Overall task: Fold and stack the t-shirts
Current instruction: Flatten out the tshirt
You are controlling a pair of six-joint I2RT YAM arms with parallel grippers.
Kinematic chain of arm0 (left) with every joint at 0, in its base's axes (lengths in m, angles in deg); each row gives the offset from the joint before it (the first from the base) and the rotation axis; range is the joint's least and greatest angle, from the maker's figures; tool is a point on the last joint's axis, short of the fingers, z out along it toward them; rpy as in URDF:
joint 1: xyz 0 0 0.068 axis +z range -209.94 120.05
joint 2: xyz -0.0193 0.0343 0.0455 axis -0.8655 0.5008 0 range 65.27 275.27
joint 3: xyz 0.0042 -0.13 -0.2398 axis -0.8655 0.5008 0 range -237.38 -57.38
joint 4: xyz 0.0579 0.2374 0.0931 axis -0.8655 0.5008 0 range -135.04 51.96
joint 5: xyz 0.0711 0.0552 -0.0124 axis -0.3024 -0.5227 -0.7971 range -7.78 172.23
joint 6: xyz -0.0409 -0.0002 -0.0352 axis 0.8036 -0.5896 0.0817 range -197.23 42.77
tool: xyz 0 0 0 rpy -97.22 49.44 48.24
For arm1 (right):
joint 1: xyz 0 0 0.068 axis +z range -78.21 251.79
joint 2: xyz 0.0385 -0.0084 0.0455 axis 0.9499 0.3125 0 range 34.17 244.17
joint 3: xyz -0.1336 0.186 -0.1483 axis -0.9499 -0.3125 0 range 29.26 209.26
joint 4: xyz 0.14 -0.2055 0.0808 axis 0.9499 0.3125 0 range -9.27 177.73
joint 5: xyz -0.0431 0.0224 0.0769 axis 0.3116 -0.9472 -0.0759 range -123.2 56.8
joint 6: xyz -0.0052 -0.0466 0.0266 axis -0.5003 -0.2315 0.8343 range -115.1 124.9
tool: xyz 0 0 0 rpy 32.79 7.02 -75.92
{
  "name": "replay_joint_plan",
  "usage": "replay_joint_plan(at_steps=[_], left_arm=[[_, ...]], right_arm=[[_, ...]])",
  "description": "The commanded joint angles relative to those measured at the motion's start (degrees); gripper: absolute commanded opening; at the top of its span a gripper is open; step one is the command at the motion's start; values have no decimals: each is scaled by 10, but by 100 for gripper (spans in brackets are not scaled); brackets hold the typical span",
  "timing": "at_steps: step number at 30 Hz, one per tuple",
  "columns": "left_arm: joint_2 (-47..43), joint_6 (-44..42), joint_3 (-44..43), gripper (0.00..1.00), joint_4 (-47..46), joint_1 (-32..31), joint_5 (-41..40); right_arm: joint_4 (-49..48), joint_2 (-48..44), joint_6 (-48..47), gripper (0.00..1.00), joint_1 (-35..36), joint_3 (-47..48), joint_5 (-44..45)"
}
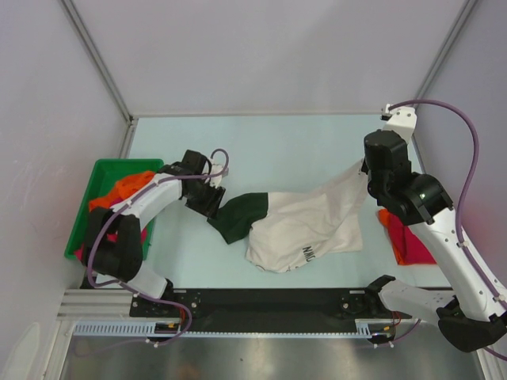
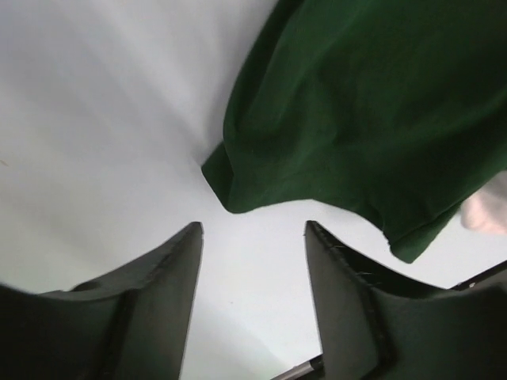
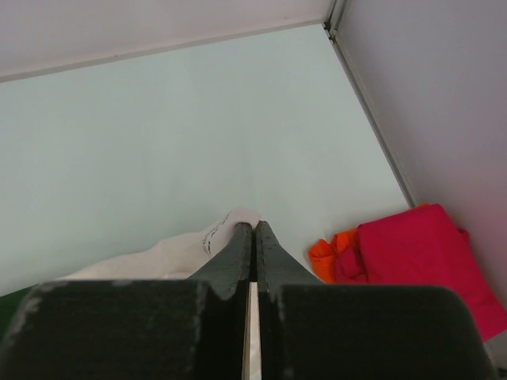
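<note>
While R gripper (image 3: 253, 227) pinches the cream tee (image 1: 317, 218), L gripper (image 2: 253, 226) sits spread beside its green sleeve (image 2: 356, 103).

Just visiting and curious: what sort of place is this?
Likely a robotics test cell: robot arms bolted at a table edge, plain panel walls around it, and a cream t-shirt and green bin of clothes to practise on.

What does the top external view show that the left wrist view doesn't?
Only top external: most of the shirt's cream body, the green bin of tees, and the crimson and orange tees at the right. Only left wrist: the left gripper open, its gap empty, clear of cloth. Both: the dark green sleeve on the table.
</note>
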State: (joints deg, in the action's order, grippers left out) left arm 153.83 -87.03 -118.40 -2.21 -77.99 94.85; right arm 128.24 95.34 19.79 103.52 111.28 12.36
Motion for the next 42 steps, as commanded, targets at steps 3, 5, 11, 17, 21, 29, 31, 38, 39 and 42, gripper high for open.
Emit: replay_joint_plan(at_steps=[3, 5, 11, 17, 21, 29, 31, 38, 39, 42], left_arm=[[-37, -32, 41, 55, -35, -3, 5], [-32, -31, 48, 54, -42, -3, 1], [-16, -29, 62, 53, -74, -3, -10], [14, -22, 71, 53, -114, -3, -44], [23, -19, 78, 51, -139, -4, -66], [59, -23, 84, 47, -140, -11, -99], [63, -24, 90, 47, -139, -16, -106], [77, -23, 105, 47, -144, -45, -109], [79, -22, 105, 47, -144, -47, -104], [89, -20, 97, 47, -135, -51, -80]], right_arm=[[-20, -13, 3, 0, -2, -3, 1], [-18, -16, 5, 0, -2, -4, 1], [-13, -18, 17, 0, -2, -6, -3], [-6, -18, 23, 0, -2, -13, -6], [-6, -18, 22, 0, -2, -12, -6], [-9, -12, 15, 0, -2, -15, -2], [-12, -11, 13, 0, -2, -16, -2], [-20, -10, 13, 0, -2, -26, -6], [-20, -10, 13, 0, -2, -27, -7], [-20, -10, 13, 0, -2, -27, -9]])
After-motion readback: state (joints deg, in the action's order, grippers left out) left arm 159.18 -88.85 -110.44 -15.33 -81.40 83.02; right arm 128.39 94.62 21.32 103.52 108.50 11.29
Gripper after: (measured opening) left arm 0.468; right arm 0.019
